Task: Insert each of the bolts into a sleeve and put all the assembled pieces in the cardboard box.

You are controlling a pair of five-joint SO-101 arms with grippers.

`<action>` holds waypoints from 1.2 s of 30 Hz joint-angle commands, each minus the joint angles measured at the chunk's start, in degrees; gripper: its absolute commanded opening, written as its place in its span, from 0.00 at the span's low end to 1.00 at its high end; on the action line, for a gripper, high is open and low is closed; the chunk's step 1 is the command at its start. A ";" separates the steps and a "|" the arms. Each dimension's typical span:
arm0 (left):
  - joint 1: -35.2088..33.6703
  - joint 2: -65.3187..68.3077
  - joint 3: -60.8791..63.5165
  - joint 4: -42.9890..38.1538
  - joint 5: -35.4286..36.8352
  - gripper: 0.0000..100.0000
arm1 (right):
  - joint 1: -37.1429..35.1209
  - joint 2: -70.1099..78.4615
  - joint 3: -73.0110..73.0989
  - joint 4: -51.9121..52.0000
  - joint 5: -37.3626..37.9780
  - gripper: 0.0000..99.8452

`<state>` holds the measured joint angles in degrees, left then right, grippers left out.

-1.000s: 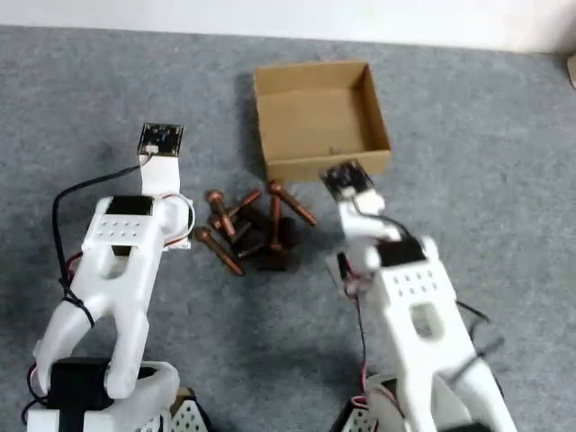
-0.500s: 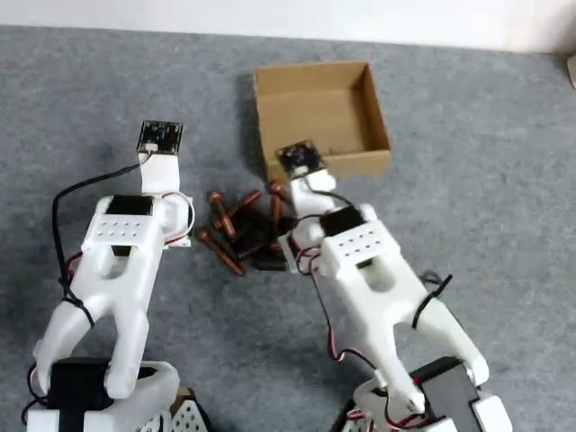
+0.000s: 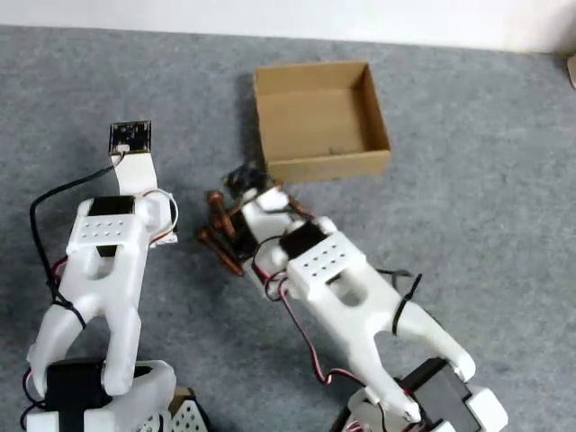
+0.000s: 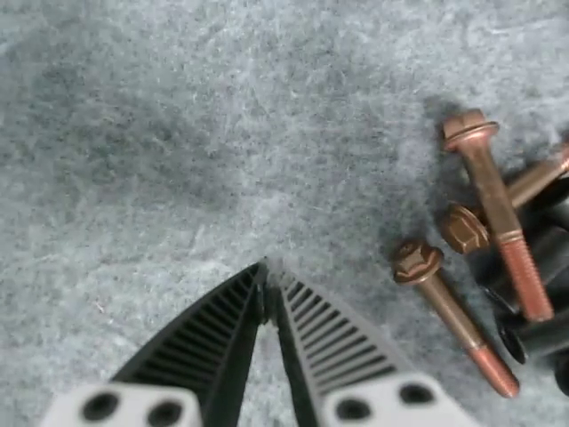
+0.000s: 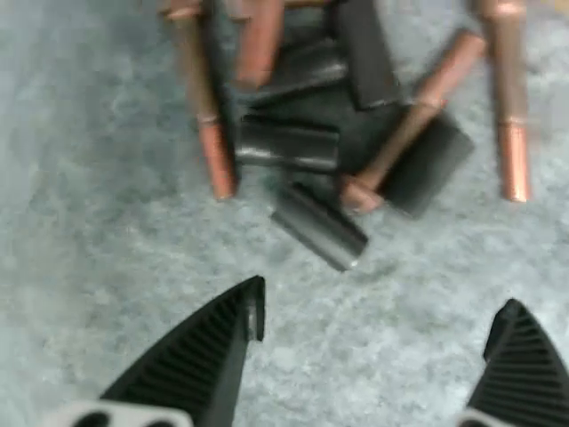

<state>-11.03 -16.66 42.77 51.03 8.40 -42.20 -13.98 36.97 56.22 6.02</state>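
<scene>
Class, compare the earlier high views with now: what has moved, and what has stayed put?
The right arm swung left, from the front corner of the cardboard box to above the pile of bolts and sleeves; the right gripper hangs open, empty. The left arm shifted slightly left. The box and visible bolts stayed put.

Copper bolts (image 4: pixel 500 222), black sleeves (image 5: pixel 286 145) heaped beside open cardboard box (image 3: pixel 328 166)
</scene>
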 commanded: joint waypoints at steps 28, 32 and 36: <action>-3.38 -0.48 -0.48 -0.70 0.53 0.01 | -3.03 14.99 7.87 -16.40 20.75 0.36; -3.38 -0.48 -0.48 -0.62 0.53 0.01 | -2.59 15.34 4.26 -16.40 20.66 0.36; -3.38 -0.48 -0.48 -0.62 0.53 0.01 | -2.59 15.60 4.00 -16.40 20.66 0.36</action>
<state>-13.85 -16.66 42.77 51.03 8.40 -45.45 0.53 42.33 40.48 26.15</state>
